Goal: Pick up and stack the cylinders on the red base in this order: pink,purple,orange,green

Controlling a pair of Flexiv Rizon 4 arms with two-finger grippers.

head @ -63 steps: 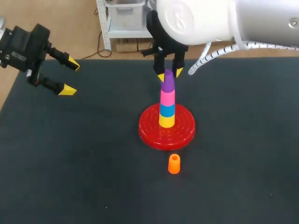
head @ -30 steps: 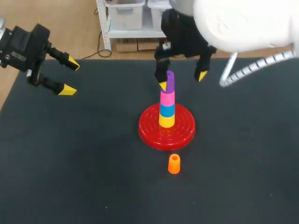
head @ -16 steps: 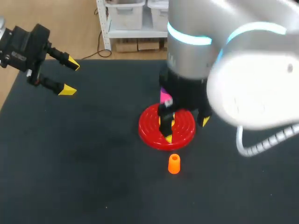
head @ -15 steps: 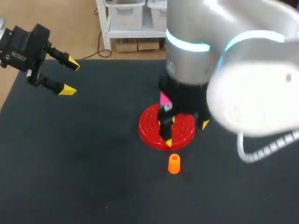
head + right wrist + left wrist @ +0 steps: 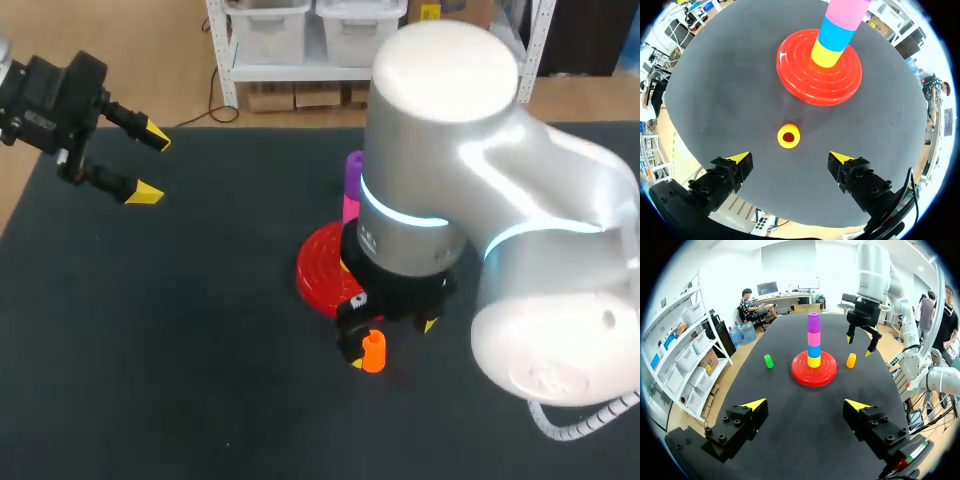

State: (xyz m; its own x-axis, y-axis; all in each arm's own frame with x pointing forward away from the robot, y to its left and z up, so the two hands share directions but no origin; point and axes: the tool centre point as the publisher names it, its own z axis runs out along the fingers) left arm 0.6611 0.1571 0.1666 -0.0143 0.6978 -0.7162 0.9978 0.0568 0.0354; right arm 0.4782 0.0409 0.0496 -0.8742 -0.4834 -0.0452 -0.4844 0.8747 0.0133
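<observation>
The red base [image 5: 316,275] carries a stack of yellow, blue, pink [image 5: 349,208] and purple [image 5: 353,170] cylinders, seen whole in the left wrist view as the stack [image 5: 813,340] on the red base [image 5: 805,381]. An orange cylinder [image 5: 374,352] stands upright in front of the base. My right gripper [image 5: 392,343] hangs open just above it; in its own view the orange cylinder [image 5: 788,136] lies a little ahead of the gap of the right gripper [image 5: 790,158], untouched. My left gripper [image 5: 152,164] is open and empty at the far left.
A green cylinder [image 5: 769,361] stands upright on the black tabletop beside the base, apart from it; it shows only in the left wrist view. My right arm's big body hides part of the base and stack from above.
My right gripper opened and left the purple cylinder on the stack, then swung toward the table's front and down over the orange cylinder. The left arm has not moved.
</observation>
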